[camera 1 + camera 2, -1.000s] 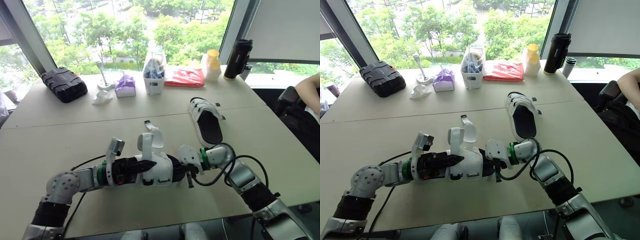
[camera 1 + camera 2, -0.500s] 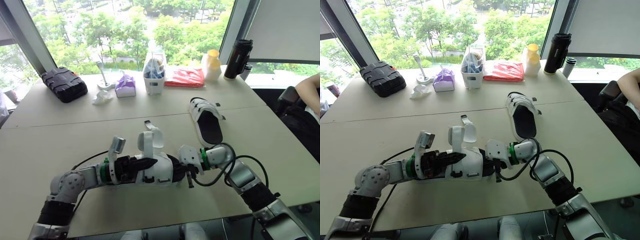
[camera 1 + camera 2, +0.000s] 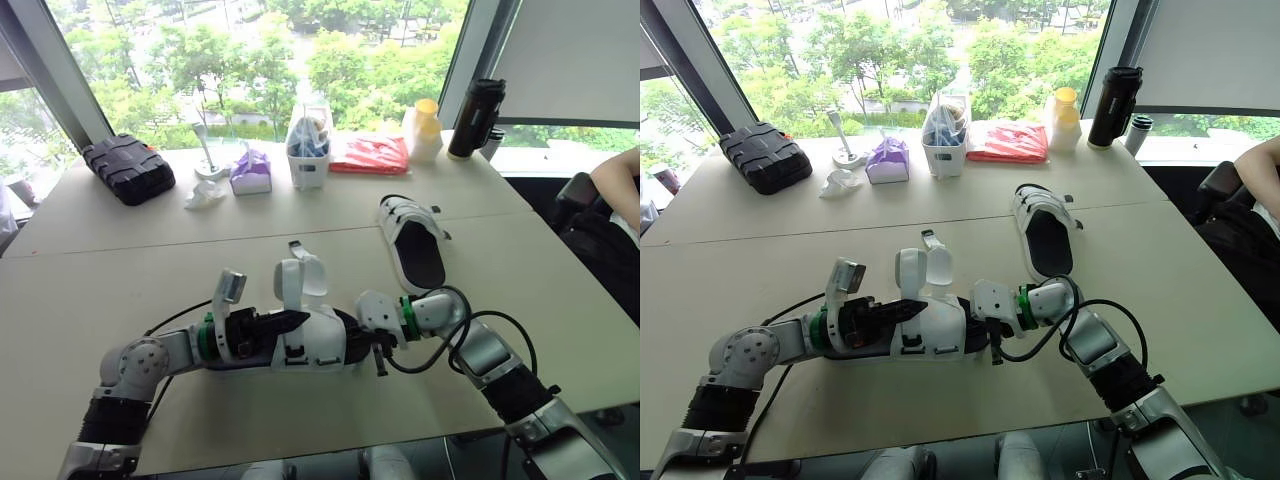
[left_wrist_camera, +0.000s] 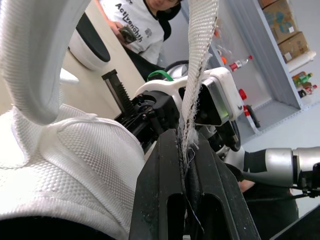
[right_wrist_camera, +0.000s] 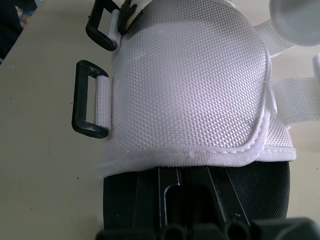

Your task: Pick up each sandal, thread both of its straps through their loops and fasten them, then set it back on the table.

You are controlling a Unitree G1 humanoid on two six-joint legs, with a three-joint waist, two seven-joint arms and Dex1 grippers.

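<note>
The one legible print is on the white T-shirt (image 4: 146, 36) of a person seen in the left wrist view; a line of black lettering (image 4: 131, 20) runs slantwise across the chest; it begins "Active", and the letters after that run on without a gap and look like "health", though this part is less sure; a smaller mark beside the lettering cannot be made out; the cardboard boxes (image 4: 280, 19) on the shelf behind carry no print that can be read, and the labels on the small bottles (image 4: 239, 64) there are too small; on the bench, the purple tissue pack (image 3: 251, 170) and black flask (image 3: 476, 118) show nothing legible.
</note>
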